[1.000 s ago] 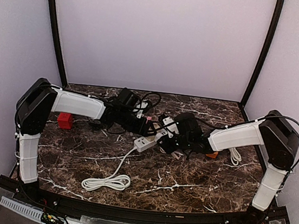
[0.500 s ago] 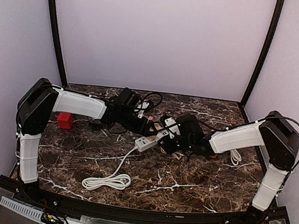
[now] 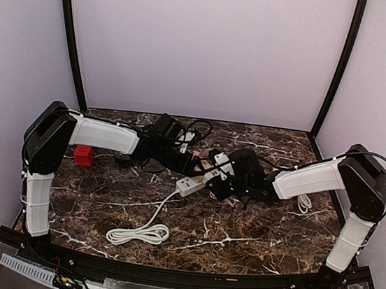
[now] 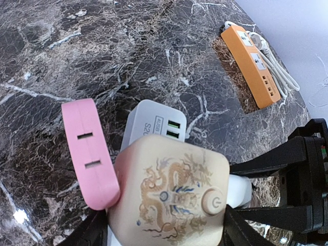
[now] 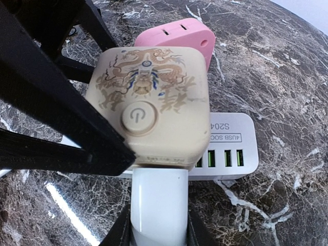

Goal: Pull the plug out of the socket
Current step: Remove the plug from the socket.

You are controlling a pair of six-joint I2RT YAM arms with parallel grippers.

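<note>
A beige cube socket (image 4: 169,195) with a dragon print and a round power button hangs just above the table, and my left gripper (image 4: 166,228) is shut on its sides. A white plug (image 5: 156,205) sits pushed into one face of the cube (image 5: 151,102). My right gripper (image 5: 158,233) is shut on that plug, one black finger on each side. A pink plug (image 4: 89,154) sticks out of the opposite face. In the top view both grippers meet at the cube (image 3: 209,170) at mid-table.
A white USB power strip (image 3: 188,184) lies under the cube, its cable coiled (image 3: 136,235) toward the front. An orange power strip (image 4: 251,66) with a white cord lies to the right. A red block (image 3: 84,155) sits at the left, black adapters and cables (image 3: 170,126) at the back.
The right arm has shifted slightly right and now covers the orange strip in the top view. Both grips look unchanged.
</note>
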